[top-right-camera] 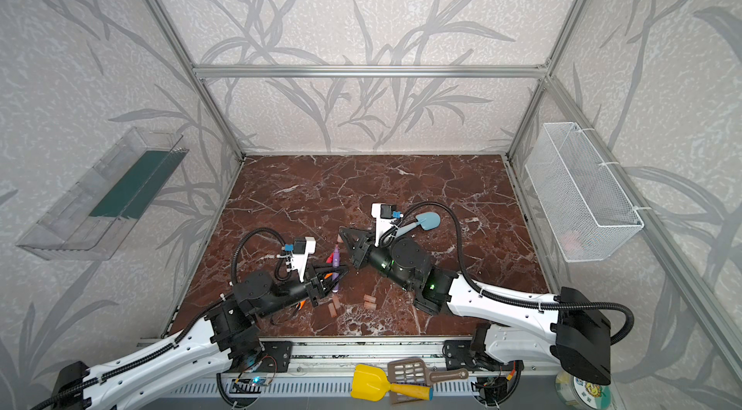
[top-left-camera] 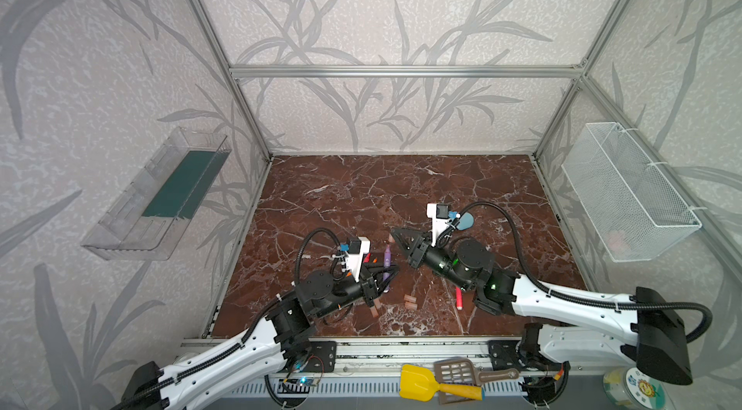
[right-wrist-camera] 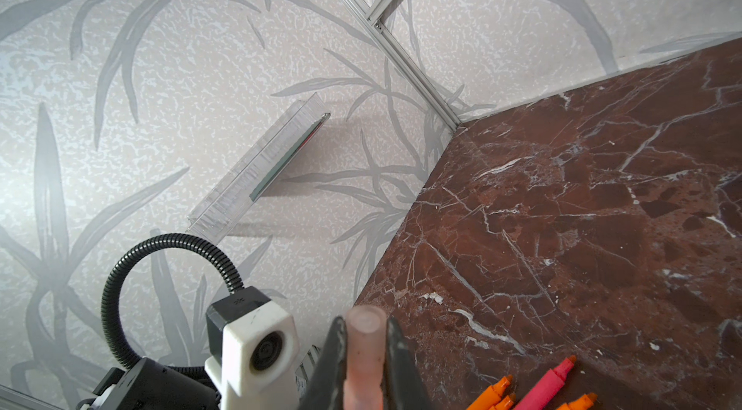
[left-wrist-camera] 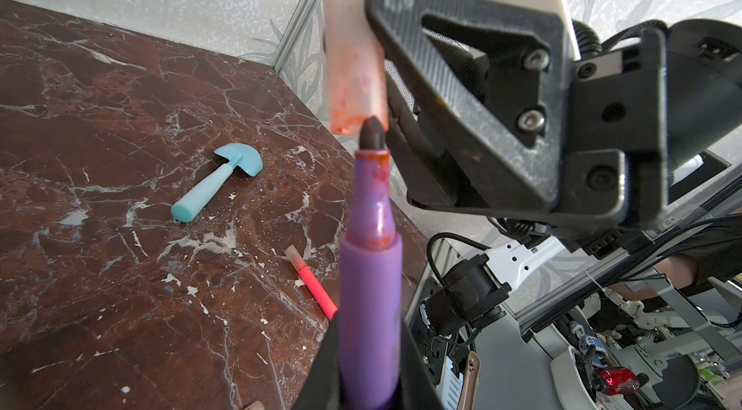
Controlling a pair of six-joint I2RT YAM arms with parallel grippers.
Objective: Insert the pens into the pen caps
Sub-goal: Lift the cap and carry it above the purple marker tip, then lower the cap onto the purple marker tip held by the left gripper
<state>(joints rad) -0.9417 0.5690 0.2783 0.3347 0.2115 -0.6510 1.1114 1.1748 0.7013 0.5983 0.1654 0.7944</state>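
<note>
My left gripper is shut on a purple pen, also seen in both top views. My right gripper is shut on a pale pinkish pen cap above the table's middle. In the left wrist view the pen's dark tip meets the rim of the cap's open end, slightly off-centre. Two loose caps lie side by side near the front, and two more lie by the left arm. Orange pens and a red-pink pen lie uncapped on the table.
A light-blue toy shovel lies behind the right wrist. A capped red pen lies under the right arm. A wire basket hangs on the right wall and a clear tray on the left. A yellow scoop rests on the front rail.
</note>
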